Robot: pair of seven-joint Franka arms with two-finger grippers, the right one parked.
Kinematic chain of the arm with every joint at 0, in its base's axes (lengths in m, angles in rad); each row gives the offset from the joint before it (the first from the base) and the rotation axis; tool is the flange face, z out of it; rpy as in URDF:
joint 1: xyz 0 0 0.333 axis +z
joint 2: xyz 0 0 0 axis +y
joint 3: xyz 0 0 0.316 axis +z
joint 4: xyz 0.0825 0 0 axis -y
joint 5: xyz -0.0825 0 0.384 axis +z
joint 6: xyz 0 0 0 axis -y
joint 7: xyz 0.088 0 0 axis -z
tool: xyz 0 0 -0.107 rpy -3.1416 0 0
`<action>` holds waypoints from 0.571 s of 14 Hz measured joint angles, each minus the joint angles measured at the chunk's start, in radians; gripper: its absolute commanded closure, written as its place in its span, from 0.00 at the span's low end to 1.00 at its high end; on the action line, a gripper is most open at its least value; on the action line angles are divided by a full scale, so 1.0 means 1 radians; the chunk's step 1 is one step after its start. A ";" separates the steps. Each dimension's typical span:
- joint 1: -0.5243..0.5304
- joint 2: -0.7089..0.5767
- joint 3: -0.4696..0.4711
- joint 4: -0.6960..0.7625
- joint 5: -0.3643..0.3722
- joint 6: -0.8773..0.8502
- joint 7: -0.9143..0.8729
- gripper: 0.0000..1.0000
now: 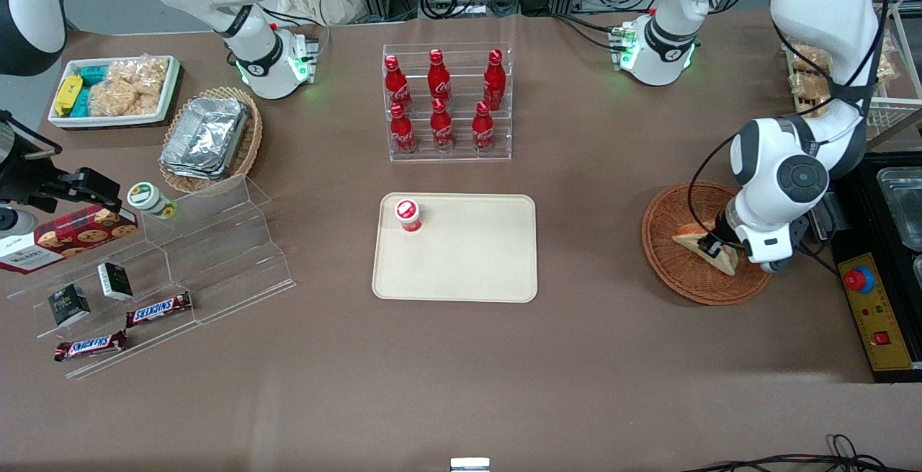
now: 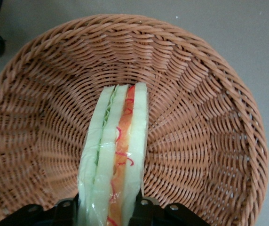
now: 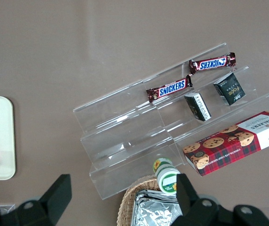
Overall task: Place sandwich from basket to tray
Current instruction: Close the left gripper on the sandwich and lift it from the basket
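Left wrist view puts the hand (image 2: 107, 214) down inside the basket (image 2: 209, 141), its two fingers (image 2: 144, 209) pressed against the flanks of the sandwich (image 2: 118, 155), so you have it clamped at the wide end while the wedge stands on edge over the woven floor. Whether it is already clear of the weave you cannot tell; in the front view the sandwich (image 1: 709, 241) sits within the basket (image 1: 677, 270), toward the working arm's end of the tabletop (image 1: 461, 371). Risk one, as a judgement: the bread is soft and wrapped in clear film, so a hard squeeze may crush it, and the slick film may let it slide out during the carry. Risk two: the tip points toward the rim, so a low sideways move could catch it on the wicker or drag the basket. Risk three: a red-capped jar (image 1: 408, 215) stands on the tray (image 1: 468, 256) in a corner nearer the bottle rack (image 1: 446, 101); aim for the bare middle. Appearance: pale bread layers, green leaf on one seam, orange-red filling with thin red squiggles on another, glossy wrap.
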 measured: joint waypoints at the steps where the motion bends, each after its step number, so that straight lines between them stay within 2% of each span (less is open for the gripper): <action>1: 0.000 -0.002 0.000 0.039 0.000 -0.069 0.024 1.00; 5: 0.000 -0.037 -0.002 0.265 -0.008 -0.404 0.143 1.00; 8: 0.000 -0.048 -0.045 0.495 -0.014 -0.649 0.241 1.00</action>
